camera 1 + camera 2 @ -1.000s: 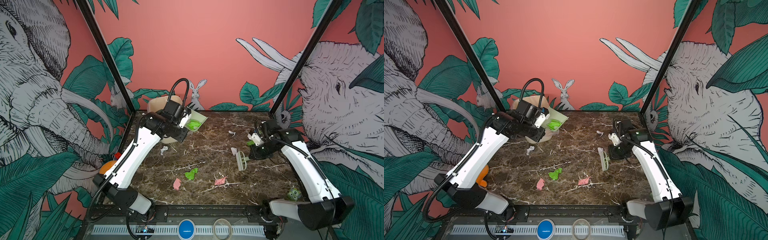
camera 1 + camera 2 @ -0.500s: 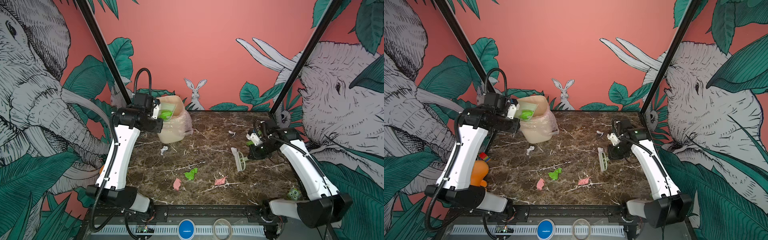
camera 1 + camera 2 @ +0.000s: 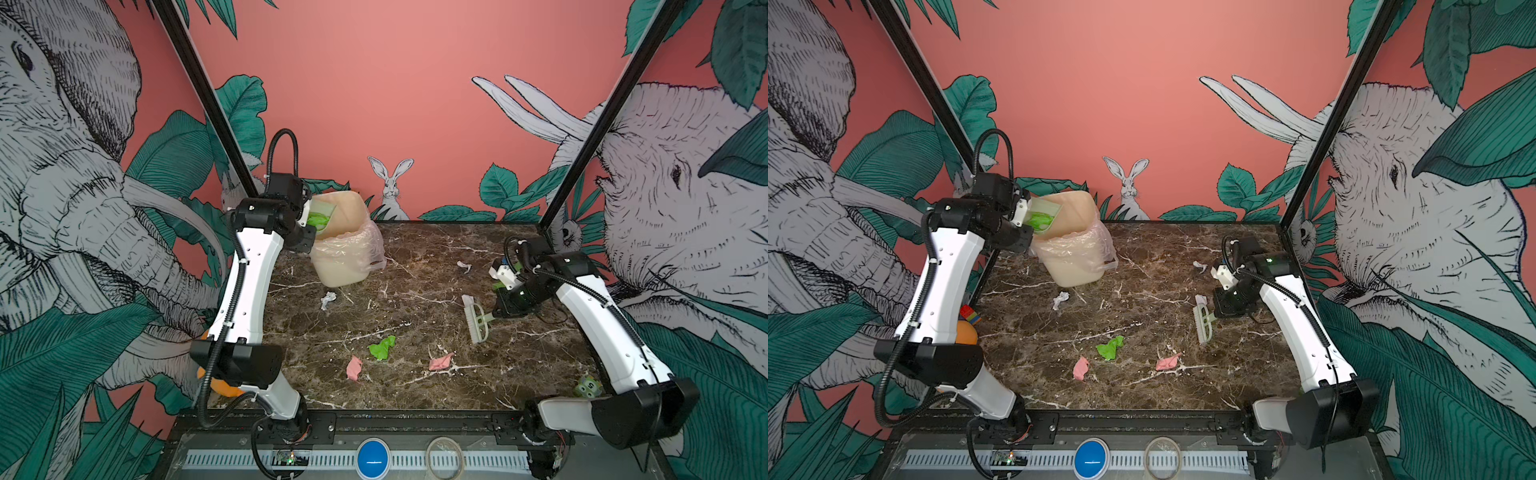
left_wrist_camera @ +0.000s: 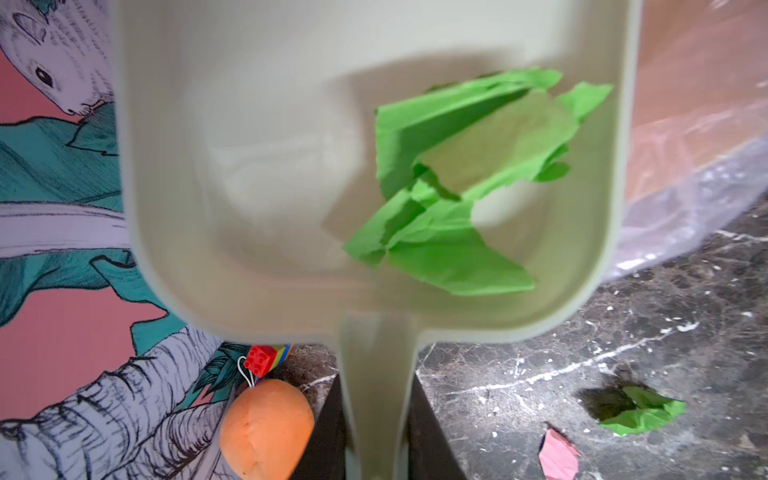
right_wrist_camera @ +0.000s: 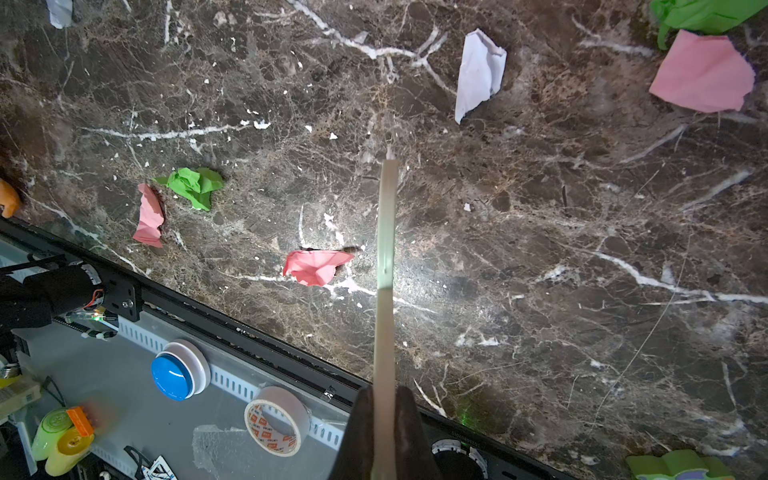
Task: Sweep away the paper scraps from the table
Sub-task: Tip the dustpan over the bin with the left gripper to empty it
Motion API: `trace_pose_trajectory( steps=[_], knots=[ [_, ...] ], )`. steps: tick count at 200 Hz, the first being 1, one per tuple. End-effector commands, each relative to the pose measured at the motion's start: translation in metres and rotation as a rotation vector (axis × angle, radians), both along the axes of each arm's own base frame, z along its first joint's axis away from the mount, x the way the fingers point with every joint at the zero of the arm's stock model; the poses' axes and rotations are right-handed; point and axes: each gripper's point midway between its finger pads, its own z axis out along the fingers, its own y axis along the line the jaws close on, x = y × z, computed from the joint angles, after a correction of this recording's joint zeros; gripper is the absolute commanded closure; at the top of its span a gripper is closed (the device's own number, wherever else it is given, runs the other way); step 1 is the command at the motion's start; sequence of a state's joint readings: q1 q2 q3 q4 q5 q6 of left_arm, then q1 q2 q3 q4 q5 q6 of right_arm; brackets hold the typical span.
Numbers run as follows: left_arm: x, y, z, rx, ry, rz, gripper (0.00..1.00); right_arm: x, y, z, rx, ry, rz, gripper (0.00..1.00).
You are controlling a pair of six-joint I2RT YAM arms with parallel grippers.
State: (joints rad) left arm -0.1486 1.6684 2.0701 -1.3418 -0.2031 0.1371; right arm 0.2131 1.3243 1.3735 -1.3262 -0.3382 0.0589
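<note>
Seemingly left gripper (image 4: 376, 415) clasps dustpan (image 4: 270, 166); its green scrap (image 4: 457, 187) shows plainly from the wrist; right gripper (image 5: 384, 419) pinches brush (image 5: 385, 249).

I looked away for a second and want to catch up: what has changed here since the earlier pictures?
The left gripper, shut on the dustpan, swung it leftward from beside the bin to over its rim, the green scrap still inside. The right gripper with the brush, the bin and the loose scraps on the table stayed put.
</note>
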Motion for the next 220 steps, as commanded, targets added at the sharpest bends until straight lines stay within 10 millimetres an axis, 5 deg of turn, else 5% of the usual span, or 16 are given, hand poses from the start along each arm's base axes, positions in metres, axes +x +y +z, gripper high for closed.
trace_pose_trajectory(
  steps=[1,220],
  knots=[
    [-0.002,0.015,0.011,0.113,0.006,-0.026,1.00,-0.006,0.001,0.003,0.018,0.012,0.007,1.00],
    [0.052,0.014,0.041,0.885,-0.054,-0.207,0.99,-0.004,0.010,-0.006,0.066,0.041,0.007,1.00]
  ],
)
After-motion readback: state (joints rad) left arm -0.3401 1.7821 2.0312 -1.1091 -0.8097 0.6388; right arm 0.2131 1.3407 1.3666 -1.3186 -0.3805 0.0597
